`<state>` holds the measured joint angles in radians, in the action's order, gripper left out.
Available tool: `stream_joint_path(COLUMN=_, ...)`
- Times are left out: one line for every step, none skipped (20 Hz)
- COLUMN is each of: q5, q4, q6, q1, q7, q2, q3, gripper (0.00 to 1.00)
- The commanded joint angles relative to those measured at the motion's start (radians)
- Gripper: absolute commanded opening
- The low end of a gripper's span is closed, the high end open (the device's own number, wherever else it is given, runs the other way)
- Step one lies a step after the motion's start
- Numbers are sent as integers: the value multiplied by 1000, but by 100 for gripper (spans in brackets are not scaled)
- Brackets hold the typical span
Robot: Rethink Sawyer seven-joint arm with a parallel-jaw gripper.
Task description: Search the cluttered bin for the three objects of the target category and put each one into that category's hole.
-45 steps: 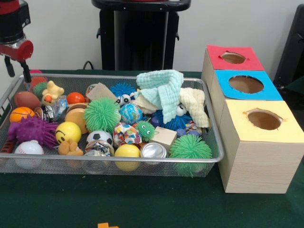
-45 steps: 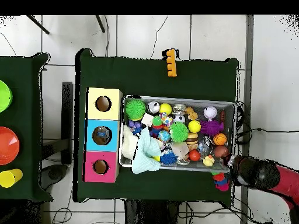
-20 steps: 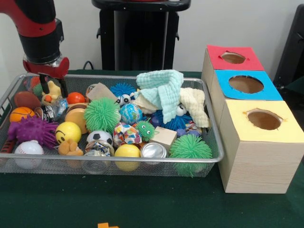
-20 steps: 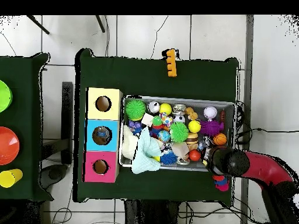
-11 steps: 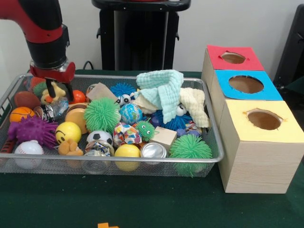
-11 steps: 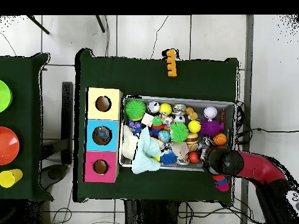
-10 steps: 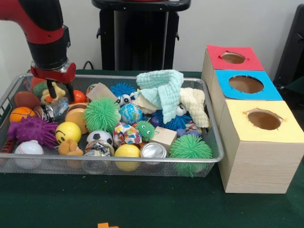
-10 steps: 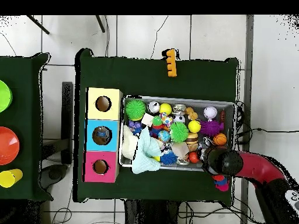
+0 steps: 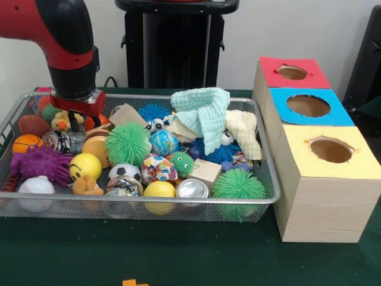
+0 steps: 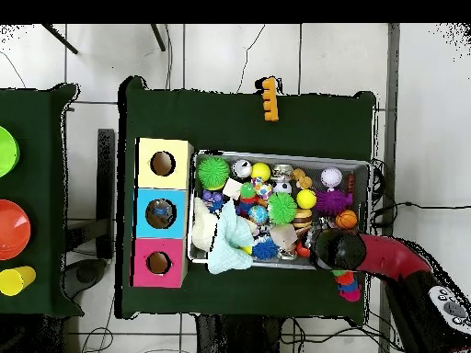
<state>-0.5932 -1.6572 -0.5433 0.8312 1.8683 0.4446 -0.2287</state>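
Observation:
A wire bin [image 9: 143,97] holds a heap of toys: a yellow duck [image 9: 59,121], an orange ball [image 9: 98,121], a large green spiky ball [image 9: 127,144], a smiley ball [image 9: 85,165], a purple spiky ball [image 9: 40,162], a baseball [image 9: 36,187], a silver can [image 9: 192,189], a wooden block [image 9: 206,171] and a mint cloth [image 9: 205,113]. My gripper [image 9: 76,124] is open and low in the bin's far left corner, between the duck and the orange ball. In the overhead view the gripper [image 10: 327,246] covers that corner. Red [image 9: 292,72], blue [image 9: 308,106] and yellow [image 9: 331,150] boxes with holes stand to the right.
A cream cloth [image 9: 244,132] and a blue spiky ball [image 9: 220,154] lie near the bin's right wall. An orange toy piece [image 10: 269,99] sits on the green table in front of the bin. A side table holds a green bowl [image 10: 5,152], an orange bowl [image 10: 11,228] and a yellow cup [image 10: 17,278].
The arm swung in from outside the bin's left end, crossed the rim and dropped into the far left corner, now partly hiding the duck and the orange ball.

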Motion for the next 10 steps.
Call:
stream_joint_path(q5=70, q4=127, q6=74, q1=-35, q7=215, q2=-119, q3=42, gripper=100)
stream_joint_path(q5=79, q4=133, q6=78, q1=-35, q7=208, q2=-125, q3=45, gripper=100)
stream_joint_path(q5=87, q4=139, q6=82, q1=-35, q7=201, q2=-132, q3=48, gripper=100)
stream_joint_path(q5=94, q4=134, q6=91, q1=-36, q7=198, q2=-132, q3=53, gripper=100)
stream_joint_path(q5=100, q4=135, q6=95, q1=-33, q7=189, q2=-135, q3=55, gripper=100)
stream_joint_path(q5=107, q4=128, q6=99, q1=-29, q7=181, q2=-131, q3=56, gripper=100)
stream_joint_path(q5=114, q4=120, q6=100, q1=-20, q7=169, q2=-127, q3=55, gripper=100)
stream_joint_path(q5=121, q4=112, q6=101, q1=-11, q7=157, q2=-124, q3=54, gripper=100)
stream_joint_path(q5=127, q4=105, q6=97, q1=-2, q7=145, q2=-118, q3=53, gripper=100)
stream_joint_path(q5=128, q4=99, q6=94, q1=14, q7=125, q2=-108, q3=50, gripper=100)
